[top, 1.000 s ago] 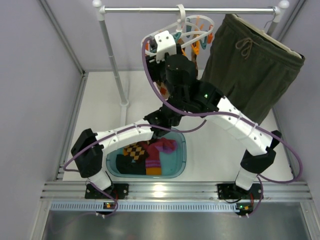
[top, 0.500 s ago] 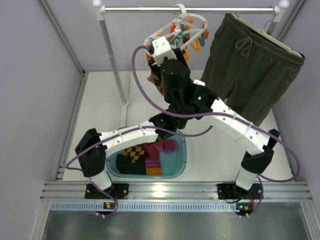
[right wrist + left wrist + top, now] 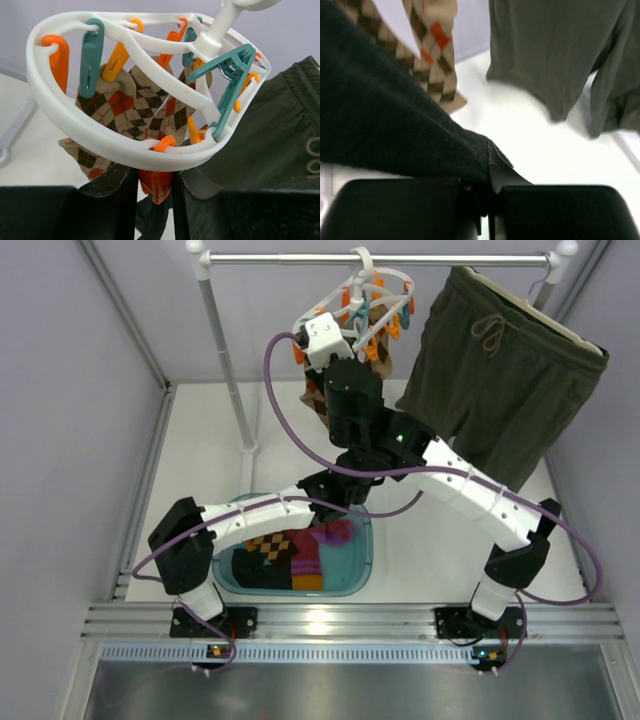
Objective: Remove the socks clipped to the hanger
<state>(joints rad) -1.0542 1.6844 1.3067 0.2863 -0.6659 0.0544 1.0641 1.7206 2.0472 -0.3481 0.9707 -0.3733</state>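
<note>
The white hanger (image 3: 125,145) hangs by its hook from the rail (image 3: 300,258), with orange and teal pegs around its rings. Argyle socks (image 3: 120,105) are clipped inside it; one shows in the top view (image 3: 314,395). My right gripper (image 3: 154,185) is at the ring's near edge, shut on an orange peg (image 3: 156,184). My left gripper (image 3: 487,210) is shut on the plain black sock (image 3: 385,125), below the hanger. In the top view the left gripper is hidden under the right arm. The black sock's upper end is out of sight.
A teal basin (image 3: 366,558) on the table between the arm bases holds an argyle sock (image 3: 268,543), a purple and orange sock (image 3: 318,545) and a black one. Olive-green shorts (image 3: 500,370) hang right of the hanger. The rack's pole (image 3: 225,360) stands at the left.
The hanger ring has swung from stretched out leftward to more compact under its hook. The right wrist shifted slightly with it, and an argyle sock now shows below it.
</note>
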